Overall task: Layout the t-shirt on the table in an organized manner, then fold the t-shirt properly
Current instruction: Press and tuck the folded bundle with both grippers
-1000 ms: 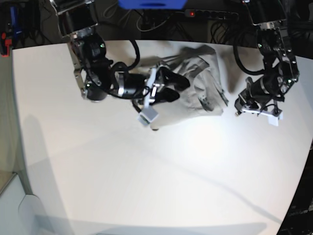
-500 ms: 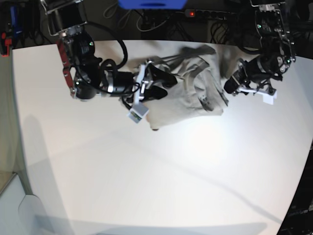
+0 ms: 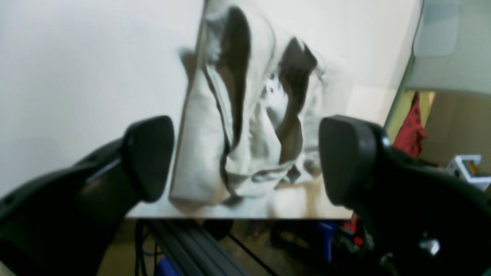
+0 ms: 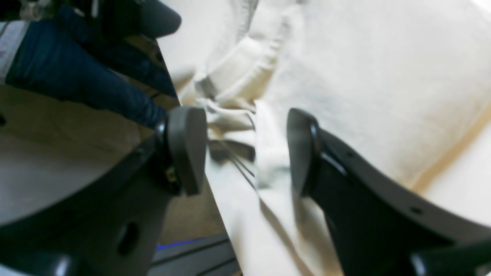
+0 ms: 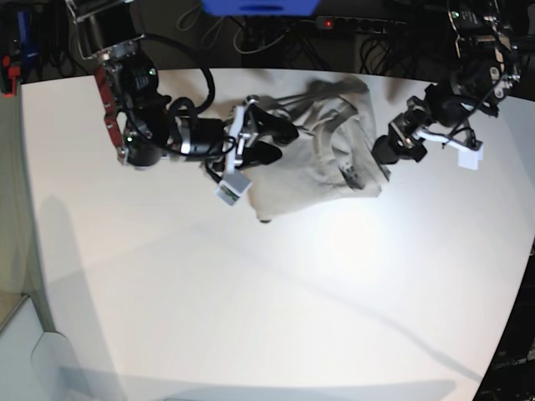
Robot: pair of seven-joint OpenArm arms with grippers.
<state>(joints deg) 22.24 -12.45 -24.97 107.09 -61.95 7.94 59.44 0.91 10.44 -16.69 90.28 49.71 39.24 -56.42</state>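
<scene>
Crumpled t-shirt (image 5: pixel 326 159), seemingly between grippers

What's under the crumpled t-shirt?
The t-shirt lies bunched on the white table, which shows all around it. Whatever sits directly beneath the cloth is covered, so nothing else can be seen there.

The right hand (image 5: pixel 280 142) covers the t-shirt's (image 5: pixel 334 159) left part in the base view. Both wrist views are blurred, and picture edges crop the t-shirt there.

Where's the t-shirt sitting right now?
In the base view the t-shirt lies crumpled at the table's far edge, right of centre, between the right pincer on its left side and the left pincer beside its right edge.
</scene>
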